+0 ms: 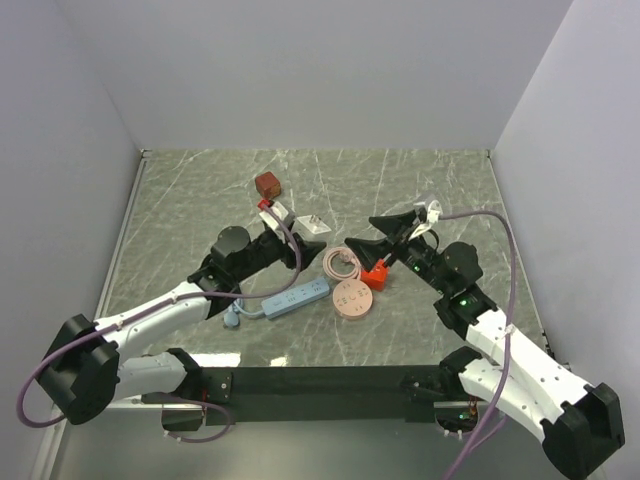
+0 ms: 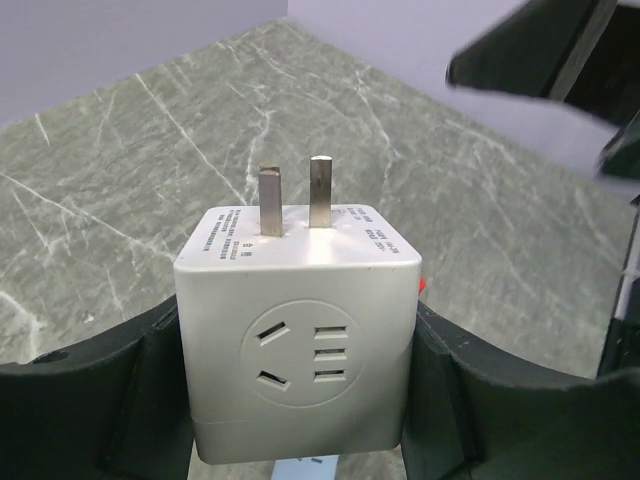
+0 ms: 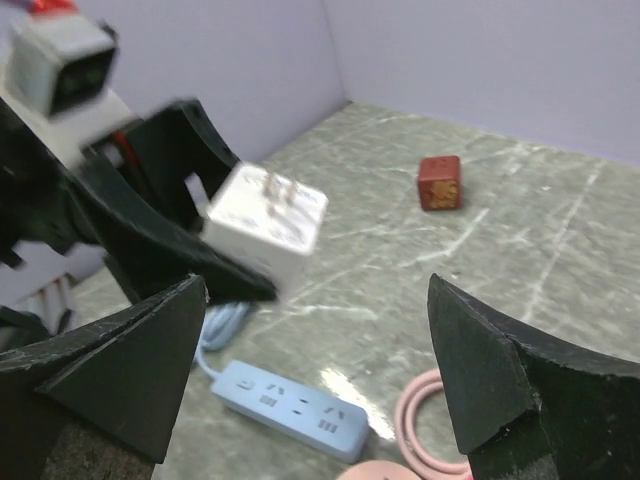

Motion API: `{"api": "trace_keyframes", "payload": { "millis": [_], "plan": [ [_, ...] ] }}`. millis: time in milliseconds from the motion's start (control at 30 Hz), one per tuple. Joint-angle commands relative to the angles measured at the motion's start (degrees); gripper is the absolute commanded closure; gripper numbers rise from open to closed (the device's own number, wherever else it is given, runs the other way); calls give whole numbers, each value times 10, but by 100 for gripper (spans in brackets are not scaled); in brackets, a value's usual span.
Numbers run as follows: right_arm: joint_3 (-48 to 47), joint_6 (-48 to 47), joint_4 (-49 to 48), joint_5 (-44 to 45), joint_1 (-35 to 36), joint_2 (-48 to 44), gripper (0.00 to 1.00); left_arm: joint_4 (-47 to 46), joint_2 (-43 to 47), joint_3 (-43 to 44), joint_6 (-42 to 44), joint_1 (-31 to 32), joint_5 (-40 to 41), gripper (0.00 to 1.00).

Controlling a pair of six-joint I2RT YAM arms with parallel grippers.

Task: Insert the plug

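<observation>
The bright red plug point(image 1: 375, 275) lies on the table next to a pink disc, just below my right gripper point(image 1: 378, 236). That gripper hangs open and empty above it. The plug is out of the right wrist view, where my right gripper point(image 3: 320, 370) shows wide open. The light blue power strip point(image 1: 297, 297) lies flat at mid table and also shows in the right wrist view point(image 3: 290, 408). My left gripper point(image 1: 298, 238) is shut on a white cube adapter point(image 2: 300, 340), prongs up, held above the strip. The white cube also shows in the right wrist view point(image 3: 265, 225).
A darker brownish-red cube point(image 1: 267, 184) sits toward the back and shows in the right wrist view point(image 3: 440, 182). A coiled pink cable point(image 1: 340, 263) and a pink disc point(image 1: 352, 297) lie between the strip and the red plug. White walls enclose the table.
</observation>
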State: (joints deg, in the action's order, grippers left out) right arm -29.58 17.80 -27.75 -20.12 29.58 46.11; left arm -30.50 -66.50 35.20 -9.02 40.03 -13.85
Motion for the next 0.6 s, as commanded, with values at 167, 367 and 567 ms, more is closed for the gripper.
{"api": "trace_keyframes", "payload": {
  "millis": [167,367,567],
  "plan": [
    [89,-37,-170,45,15,-7,2,-82,18,26,-191,-25,5,100],
    [149,-55,-304,143,94,32,1,-166,-6,20,-326,-25,16,100],
    [171,-87,-437,266,178,94,1,-251,-19,-2,-426,-23,29,100]
  ]
}}
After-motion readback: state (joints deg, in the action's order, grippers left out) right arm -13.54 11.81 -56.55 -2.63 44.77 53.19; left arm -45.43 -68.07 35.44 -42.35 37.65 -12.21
